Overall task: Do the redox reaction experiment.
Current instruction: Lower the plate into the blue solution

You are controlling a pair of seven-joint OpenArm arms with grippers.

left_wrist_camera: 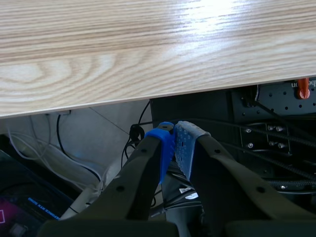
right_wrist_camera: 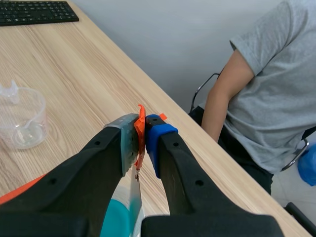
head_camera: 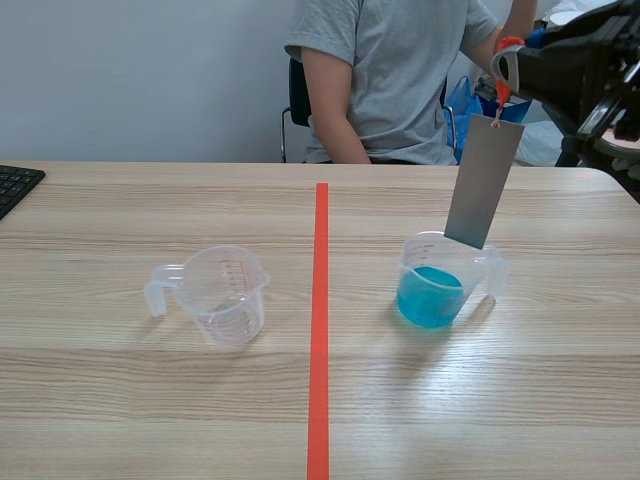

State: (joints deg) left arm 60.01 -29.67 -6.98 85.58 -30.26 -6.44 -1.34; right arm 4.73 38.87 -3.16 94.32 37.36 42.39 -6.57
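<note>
My R gripper (right_wrist_camera: 141,133) is clamped on the orange tab (right_wrist_camera: 140,118) w/ grey metal strip (head_camera: 484,180) hanging at the rim of the blue-soln cup (head_camera: 440,285), prob. not dipped yet; L gripper (left_wrist_camera: 174,140) closed, empty, off the table's edge; empty cup (head_camera: 222,295) unused.

The left claw (left_wrist_camera: 174,145) is hanging just short of the wooden counter's (left_wrist_camera: 148,44) edge, its blue and grey pads (left_wrist_camera: 160,148) pressing together on nothing. Beyond that edge, cables (left_wrist_camera: 64,148) are trailing over a tiled floor (left_wrist_camera: 98,123) beside black metal equipment (left_wrist_camera: 271,118).
</note>
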